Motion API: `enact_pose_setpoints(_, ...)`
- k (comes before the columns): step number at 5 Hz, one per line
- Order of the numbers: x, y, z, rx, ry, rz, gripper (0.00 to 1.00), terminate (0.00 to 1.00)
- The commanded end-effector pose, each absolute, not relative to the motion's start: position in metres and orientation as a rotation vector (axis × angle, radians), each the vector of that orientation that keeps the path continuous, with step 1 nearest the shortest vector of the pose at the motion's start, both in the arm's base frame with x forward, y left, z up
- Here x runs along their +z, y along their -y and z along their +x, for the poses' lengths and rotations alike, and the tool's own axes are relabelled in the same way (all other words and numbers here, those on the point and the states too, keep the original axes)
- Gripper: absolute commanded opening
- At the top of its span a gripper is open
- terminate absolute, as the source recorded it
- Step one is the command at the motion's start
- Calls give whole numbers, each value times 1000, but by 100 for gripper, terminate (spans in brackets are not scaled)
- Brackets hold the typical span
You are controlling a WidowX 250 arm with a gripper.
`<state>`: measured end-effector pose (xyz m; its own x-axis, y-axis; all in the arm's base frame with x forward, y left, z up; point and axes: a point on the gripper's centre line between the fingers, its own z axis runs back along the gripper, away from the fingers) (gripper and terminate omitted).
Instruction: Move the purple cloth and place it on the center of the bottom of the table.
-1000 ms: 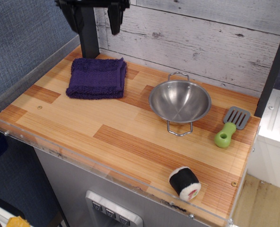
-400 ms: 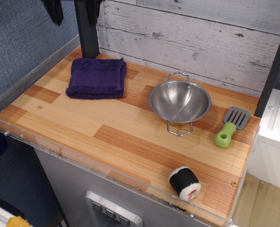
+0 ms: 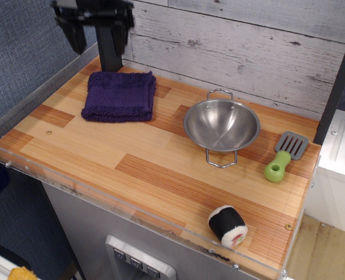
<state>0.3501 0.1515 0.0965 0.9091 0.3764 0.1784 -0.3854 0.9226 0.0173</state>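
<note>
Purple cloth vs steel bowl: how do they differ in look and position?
The dark purple folded terry cloth is soft, fuzzy and flat; the shiny round steel bowl with two wire handles is rigid, smooth and hollow. The cloth lies at the back left of the striped wooden table, near the black gripper; the bowl stands nearer the middle, towards the right. Both rest on the table, similar in width, untouched.

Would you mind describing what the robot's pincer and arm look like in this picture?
The pincer is matte black all over, with a wide crossbar and two tapered, wedge-shaped fingers. The plain black column behind it is a post of the table's frame, not the arm. The image is blurred; no cables, labels or markings can be made out.
</note>
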Motion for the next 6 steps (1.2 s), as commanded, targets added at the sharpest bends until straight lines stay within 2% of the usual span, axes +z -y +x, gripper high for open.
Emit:
enact_pose_setpoints(1, 86, -158, 368, 401, 224, 80, 100, 0)
enact_pose_setpoints(3, 63, -162, 388, 399, 208, 78, 100, 0)
enact_pose_setpoints(6, 48, -156, 391, 387, 200, 89, 100, 0)
